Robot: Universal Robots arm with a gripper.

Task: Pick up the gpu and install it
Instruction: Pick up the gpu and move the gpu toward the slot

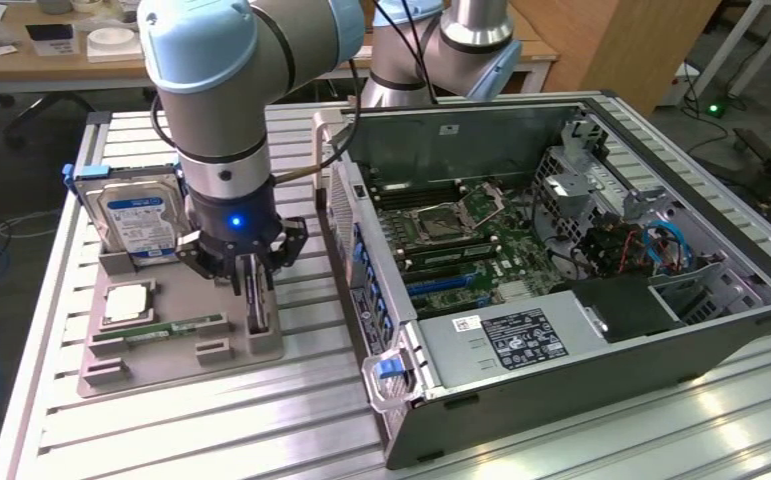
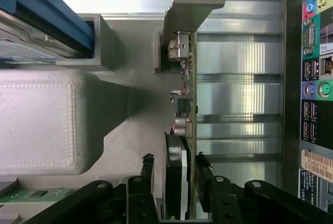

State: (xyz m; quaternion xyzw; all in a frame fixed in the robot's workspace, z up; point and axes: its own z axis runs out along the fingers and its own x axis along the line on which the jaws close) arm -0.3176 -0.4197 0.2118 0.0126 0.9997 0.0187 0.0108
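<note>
The gpu (image 2: 187, 73) stands on edge in the grey holder (image 1: 145, 372), jaws astride it, grip unclear.

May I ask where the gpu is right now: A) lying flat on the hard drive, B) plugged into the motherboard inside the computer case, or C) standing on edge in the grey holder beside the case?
C: the gpu stands on edge in the grey holder, under the gripper, outside the computer case.
</note>
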